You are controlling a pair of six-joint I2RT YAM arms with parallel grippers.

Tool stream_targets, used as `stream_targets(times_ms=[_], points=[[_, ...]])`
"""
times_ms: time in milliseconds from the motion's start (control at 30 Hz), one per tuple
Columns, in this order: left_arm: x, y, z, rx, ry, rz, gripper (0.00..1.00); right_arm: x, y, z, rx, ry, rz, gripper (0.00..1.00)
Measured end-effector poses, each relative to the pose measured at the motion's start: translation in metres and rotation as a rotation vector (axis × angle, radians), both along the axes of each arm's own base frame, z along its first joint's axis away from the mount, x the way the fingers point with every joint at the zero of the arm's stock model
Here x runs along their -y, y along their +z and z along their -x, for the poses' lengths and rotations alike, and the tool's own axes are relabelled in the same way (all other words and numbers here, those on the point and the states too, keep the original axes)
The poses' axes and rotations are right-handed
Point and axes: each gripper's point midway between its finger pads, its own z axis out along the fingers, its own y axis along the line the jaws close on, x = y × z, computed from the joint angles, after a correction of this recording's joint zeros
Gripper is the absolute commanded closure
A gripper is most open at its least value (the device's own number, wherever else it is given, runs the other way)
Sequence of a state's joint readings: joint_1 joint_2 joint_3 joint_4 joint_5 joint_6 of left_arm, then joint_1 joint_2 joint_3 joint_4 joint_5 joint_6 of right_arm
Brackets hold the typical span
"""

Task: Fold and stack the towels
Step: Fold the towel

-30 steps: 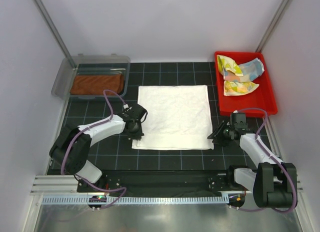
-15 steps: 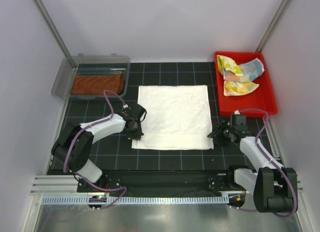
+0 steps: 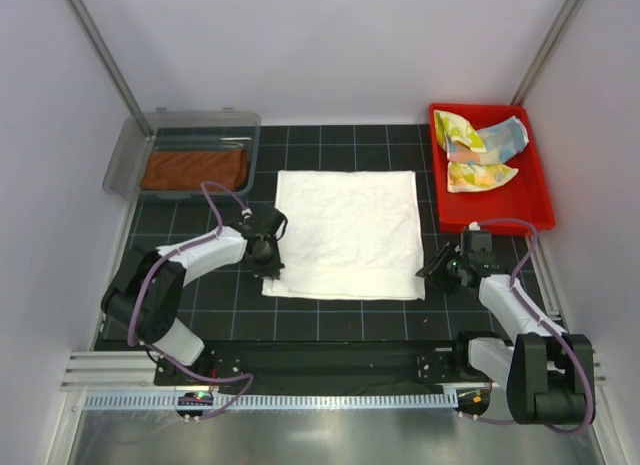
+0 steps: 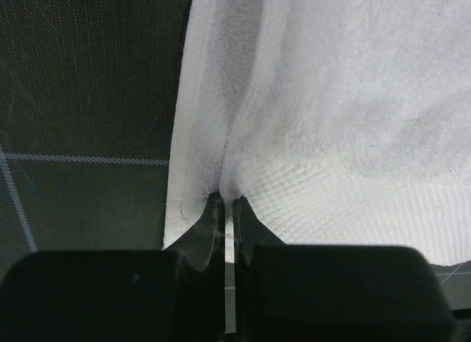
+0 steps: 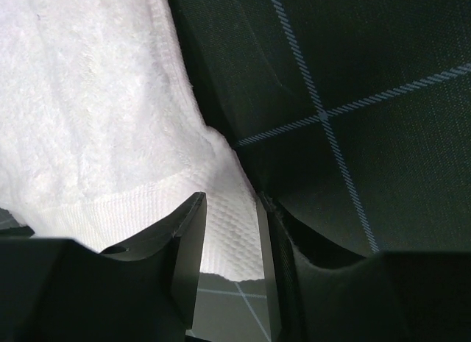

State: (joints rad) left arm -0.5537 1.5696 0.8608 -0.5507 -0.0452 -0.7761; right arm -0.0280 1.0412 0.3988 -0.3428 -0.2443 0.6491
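White terry towel [image 3: 345,235] is laid flat, centred on black gridded mat [image 3: 330,320]. Its near-left edge is pinched by left gripper [image 4: 227,204], jaws pressed together on the cloth. Near-right corner is straddled by right gripper [image 5: 229,206], jaws spread, not clamped. Rust-brown towel [image 3: 193,169] is kept in clear bin [image 3: 200,118].

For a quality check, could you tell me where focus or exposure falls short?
Top view: sharp, evenly lit. Left wrist view: white towel bright, nearly washed out; left hand dark, blurred. Right wrist view: towel weave crisp, right hand silhouetted.
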Motion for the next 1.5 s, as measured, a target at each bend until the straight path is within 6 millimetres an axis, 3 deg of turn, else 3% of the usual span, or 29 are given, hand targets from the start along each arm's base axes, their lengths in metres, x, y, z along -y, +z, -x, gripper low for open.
stream_targets(times_ms=[333,467,500,533,700,833,967,1000,1033,1300,1500], points=[[-0.006,0.000,-0.007,0.008,0.022,0.008,1.00,-0.011,-0.005,-0.004,-0.012,0.041,-0.033,0.60],[-0.005,0.000,-0.007,0.008,0.012,0.010,1.00,-0.011,-0.006,-0.001,-0.008,0.044,-0.032,0.85],[-0.005,0.000,-0.007,0.008,0.011,0.010,1.00,-0.011,-0.006,-0.001,-0.003,0.045,-0.031,0.97],[-0.005,0.001,-0.007,0.008,0.009,0.011,1.00,-0.011,-0.005,-0.001,0.004,0.045,-0.030,0.99],[-0.006,0.003,-0.007,0.006,0.006,0.007,1.00,-0.012,0.009,-0.008,0.075,0.052,-0.036,0.99],[-0.006,0.020,-0.014,0.017,0.005,0.002,1.00,-0.016,0.024,-0.016,0.121,0.065,-0.050,0.99],[-0.004,0.049,-0.033,0.094,0.000,-0.008,1.00,-0.012,0.044,-0.028,0.153,0.064,-0.029,0.73],[-0.005,0.053,-0.038,0.110,0.000,-0.017,1.00,-0.012,0.046,-0.030,0.156,0.064,-0.028,0.55],[-0.007,0.054,-0.041,0.120,-0.003,-0.029,1.00,-0.013,0.045,-0.031,0.150,0.061,-0.032,0.51],[-0.027,0.026,-0.042,0.046,0.006,-0.117,1.00,-0.021,0.006,0.000,0.026,0.086,-0.079,0.50],[-0.029,0.008,-0.036,0.001,0.001,-0.136,1.00,-0.025,0.002,0.011,0.033,0.079,-0.108,0.51]])
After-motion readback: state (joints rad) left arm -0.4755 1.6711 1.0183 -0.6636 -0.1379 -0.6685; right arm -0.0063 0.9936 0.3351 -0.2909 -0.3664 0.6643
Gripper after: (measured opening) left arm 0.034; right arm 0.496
